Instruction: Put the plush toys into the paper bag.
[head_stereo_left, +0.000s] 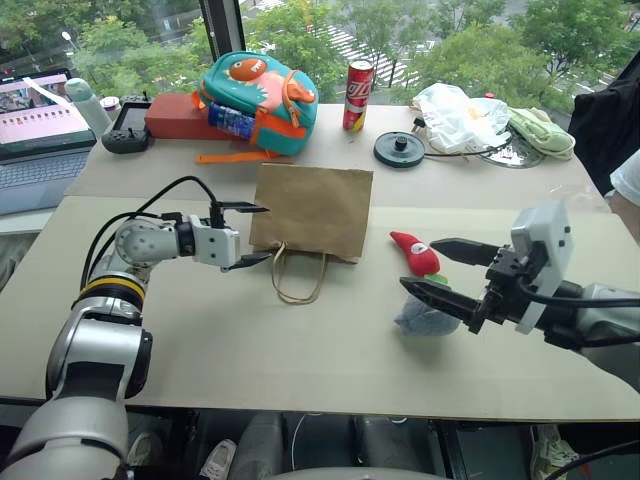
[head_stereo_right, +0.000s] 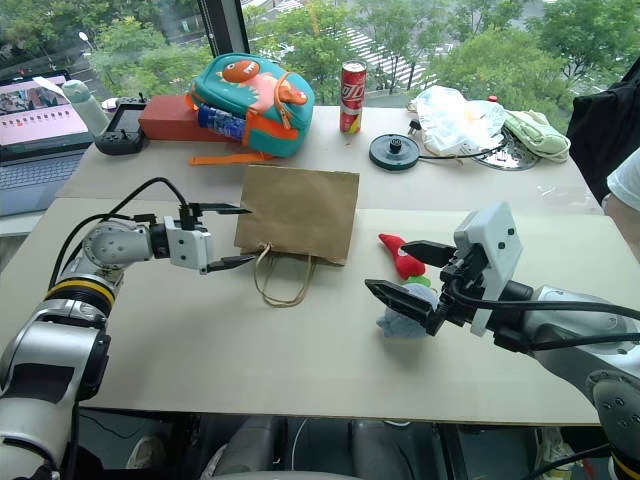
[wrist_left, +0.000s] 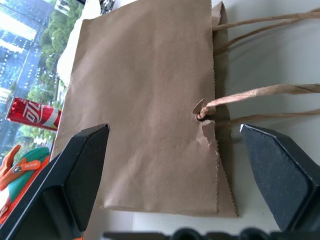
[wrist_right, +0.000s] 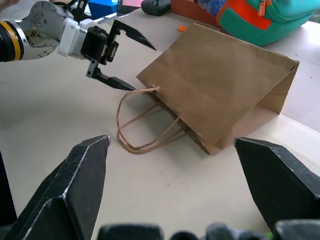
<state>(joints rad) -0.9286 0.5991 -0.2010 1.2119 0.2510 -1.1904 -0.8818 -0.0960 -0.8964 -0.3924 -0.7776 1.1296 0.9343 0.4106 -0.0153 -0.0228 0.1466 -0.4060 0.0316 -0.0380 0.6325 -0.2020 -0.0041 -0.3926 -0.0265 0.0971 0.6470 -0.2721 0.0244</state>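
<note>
- Paper bag (head_stereo_left: 311, 212): brown kraft, lay flat near the middle of the pale worktop (head_stereo_left: 250, 340), its mouth toward the near side; twine loop handles (head_stereo_left: 298, 278) trailed out over the worktop toward the near edge.
- Left pincer (head_stereo_left: 243, 236): stood wide open at the bag's left edge, one finger beside the middle of that edge, the other beside the mouth corner where a handle is tied; it held nothing. Whether the fingers touched the paper could not be told.
- Red plush toy (head_stereo_left: 417, 252): elongated, white eyes, lay to the right of the bag, clear of it.
- Grey-blue plush toy (head_stereo_left: 420, 315): rounded, lay just on the near side of the red one, touching or nearly touching it.
- Right pincer (head_stereo_left: 437, 270): wide open, empty, seen over the two toys, one black finger across the red toy's right end, the other across the grey-blue toy. Whether it touched them could not be told.
- Dinosaur backpack (head_stereo_left: 258, 90): teal and orange, on the far side of the worktop, behind the bag and to its left.
- Red box (head_stereo_left: 175, 118): lay beside the backpack on its left, with a dark handheld device (head_stereo_left: 126, 128) at its left end.
- Drink can (head_stereo_left: 358, 95): red, upright, right of the backpack.
- Black round disc (head_stereo_left: 399, 149): right of the can, nearer.
- White plastic bag (head_stereo_left: 458, 115): crumpled, far right, with a pale green cloth (head_stereo_left: 540, 132) beside it.
- Laptop (head_stereo_left: 40, 130): open, screen lit, at the far left.
</note>
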